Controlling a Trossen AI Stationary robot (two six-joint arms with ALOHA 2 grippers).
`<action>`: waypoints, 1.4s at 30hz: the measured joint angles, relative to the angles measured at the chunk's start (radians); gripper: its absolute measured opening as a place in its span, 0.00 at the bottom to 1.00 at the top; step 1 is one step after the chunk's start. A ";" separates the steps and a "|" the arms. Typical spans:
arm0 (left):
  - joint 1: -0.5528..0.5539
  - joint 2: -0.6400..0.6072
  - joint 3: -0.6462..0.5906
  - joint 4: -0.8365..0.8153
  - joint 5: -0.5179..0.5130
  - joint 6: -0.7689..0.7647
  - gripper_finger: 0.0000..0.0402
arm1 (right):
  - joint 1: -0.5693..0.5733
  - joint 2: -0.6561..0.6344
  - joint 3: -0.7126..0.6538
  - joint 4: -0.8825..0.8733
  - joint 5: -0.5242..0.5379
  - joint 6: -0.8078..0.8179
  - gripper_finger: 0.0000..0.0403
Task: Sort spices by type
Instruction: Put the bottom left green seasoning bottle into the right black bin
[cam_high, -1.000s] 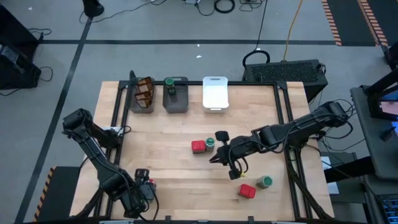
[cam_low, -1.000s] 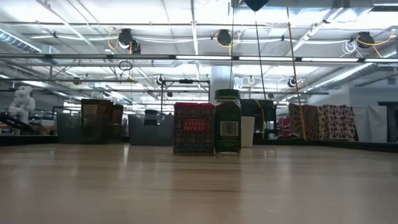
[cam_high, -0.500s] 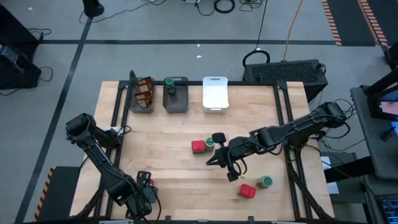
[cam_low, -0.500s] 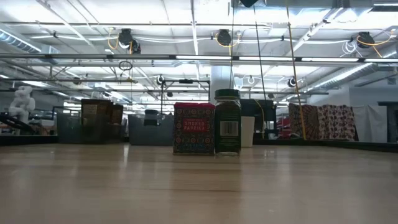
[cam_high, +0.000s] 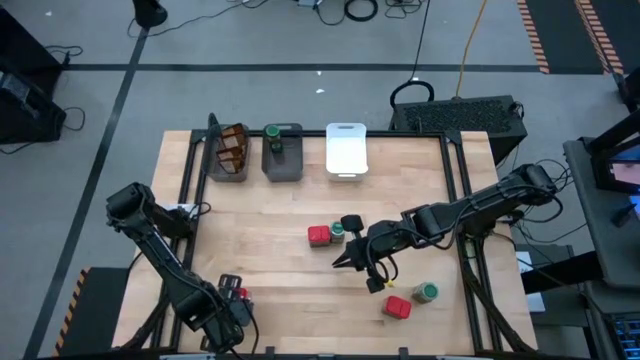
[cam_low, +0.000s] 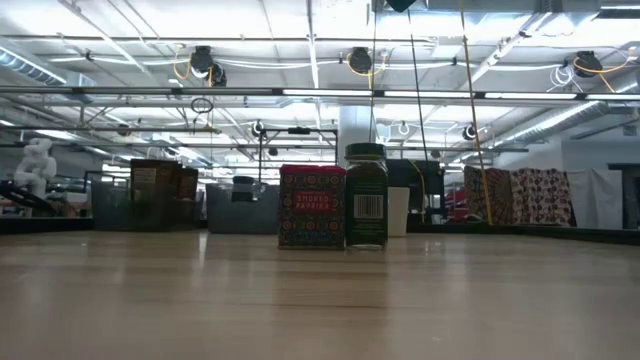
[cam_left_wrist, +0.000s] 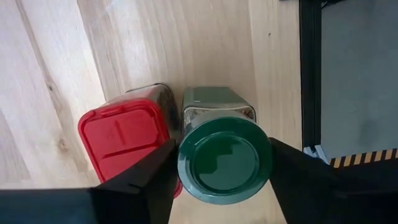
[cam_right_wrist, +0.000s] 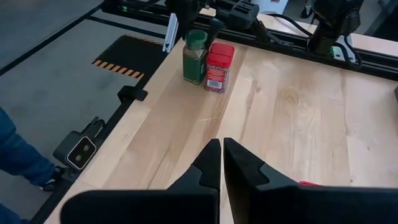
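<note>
1. The left end effector (cam_high: 232, 297) is positioned at the near left corner of the counter (cam_high: 270, 215), directly above a green-lidded jar (cam_left_wrist: 224, 158).
2. In the left wrist view its two dark fingers (cam_left_wrist: 146, 183) are seen on either side of the jar's lid, close against it. Whether contact is actually made cannot be told, so a grip is not confirmed.
3. A red-lidded tin (cam_left_wrist: 124, 137) is seen touching that jar, just beside it near the counter's edge. The same pair is seen upright from the right wrist view: jar (cam_right_wrist: 194, 56), tin (cam_right_wrist: 219, 67).
4. The right end effector (cam_high: 345, 260) is held over the middle of the counter, its fingers pressed together with nothing between them.
5. A second red tin (cam_high: 319, 236) and a second green-lidded jar (cam_high: 337, 232) are found side by side at mid-counter, just beside the right end effector. In the low view both stand upright and touching, tin (cam_low: 311, 205) and jar (cam_low: 367, 195).
6. A third red tin (cam_high: 397, 307) and a third green-lidded jar (cam_high: 427, 292) are placed near the front right of the counter.
7. Three bins are lined up along the far edge: a dark grey bin (cam_high: 213, 165) with brown packets (cam_high: 233, 148) in it, a second dark grey bin (cam_high: 297, 165) with one green-lidded jar (cam_high: 272, 133) in it, and a white bin (cam_high: 346, 150).
</note>
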 joint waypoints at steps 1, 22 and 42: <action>0.000 0.000 0.000 0.000 0.000 0.000 0.54 | 0.000 0.000 0.000 0.000 0.000 0.000 0.00; 0.131 -0.162 0.058 0.039 0.003 0.068 0.53 | -0.016 0.000 0.000 -0.005 -0.001 0.003 0.00; 0.577 -0.312 0.219 -0.187 -0.005 0.495 0.53 | -0.103 -0.023 0.000 -0.011 0.003 0.066 0.00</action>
